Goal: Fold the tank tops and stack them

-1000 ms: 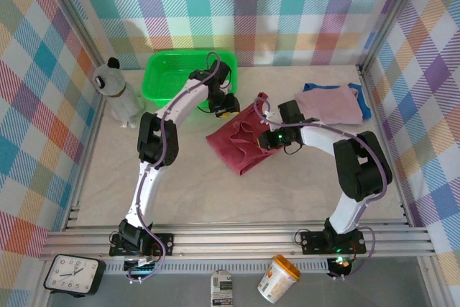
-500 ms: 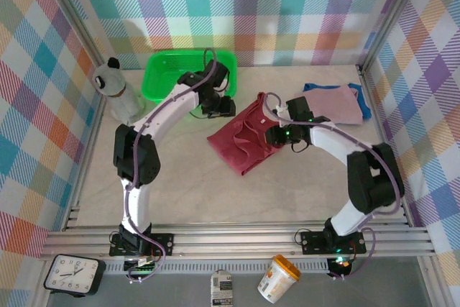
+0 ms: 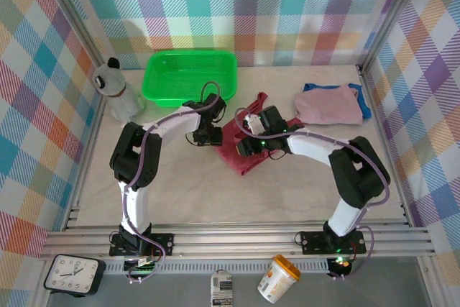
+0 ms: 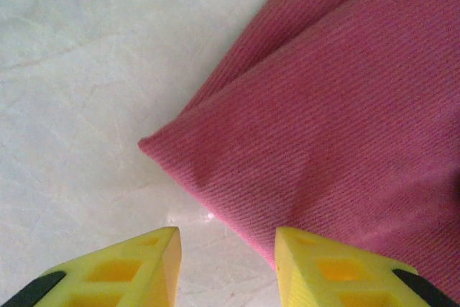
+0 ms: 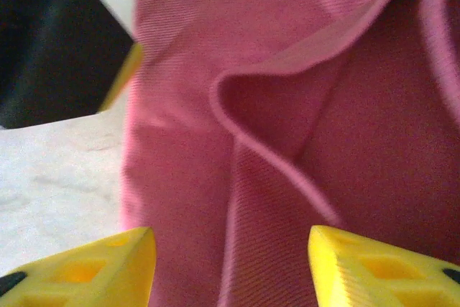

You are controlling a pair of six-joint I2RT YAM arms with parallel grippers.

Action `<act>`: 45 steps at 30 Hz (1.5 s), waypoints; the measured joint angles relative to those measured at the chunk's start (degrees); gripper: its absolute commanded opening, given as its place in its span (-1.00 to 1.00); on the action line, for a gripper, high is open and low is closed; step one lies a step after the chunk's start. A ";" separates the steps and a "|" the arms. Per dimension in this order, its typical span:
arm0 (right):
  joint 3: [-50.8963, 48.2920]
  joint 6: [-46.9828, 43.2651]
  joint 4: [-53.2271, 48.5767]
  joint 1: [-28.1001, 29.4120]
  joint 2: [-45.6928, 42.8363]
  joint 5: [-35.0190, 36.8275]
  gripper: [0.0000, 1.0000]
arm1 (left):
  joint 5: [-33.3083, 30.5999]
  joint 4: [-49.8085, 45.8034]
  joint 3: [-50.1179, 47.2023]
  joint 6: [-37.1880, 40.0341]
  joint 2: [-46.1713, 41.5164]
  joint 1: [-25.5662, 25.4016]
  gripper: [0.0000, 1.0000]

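The dark red tank top [image 3: 241, 159] lies rumpled in the middle of the table. My left gripper [image 3: 210, 134] hovers low at its left corner, open, with its yellow fingertips [image 4: 295, 257] straddling the hem of the red cloth [image 4: 323, 106]. From the other side my right gripper [image 3: 249, 143] stands open over the same top, wrinkled red cloth [image 5: 287, 141] below and between its fingers, a curled edge running across. The left gripper's dark body [image 5: 57, 55] shows close by. The mauve-pink top [image 3: 330, 104] lies folded on the royal blue top [image 3: 364, 106] at the back right.
A green plastic basket [image 3: 190, 73] sits at the back, left of centre. A grey-white soft toy [image 3: 115, 91] stands at the back left. Bare pale table [image 3: 180, 185] stretches in front of the red top. Checked walls close in the sides.
The left gripper has come from the basket's edge down to the red top's left corner. The right gripper has moved left over the top, which has kept about the same outline.
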 measured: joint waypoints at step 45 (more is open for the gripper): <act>13.92 -11.30 -17.40 -8.92 7.19 4.68 -0.23 | -3.34 -1.01 2.60 3.82 4.35 0.00 -0.23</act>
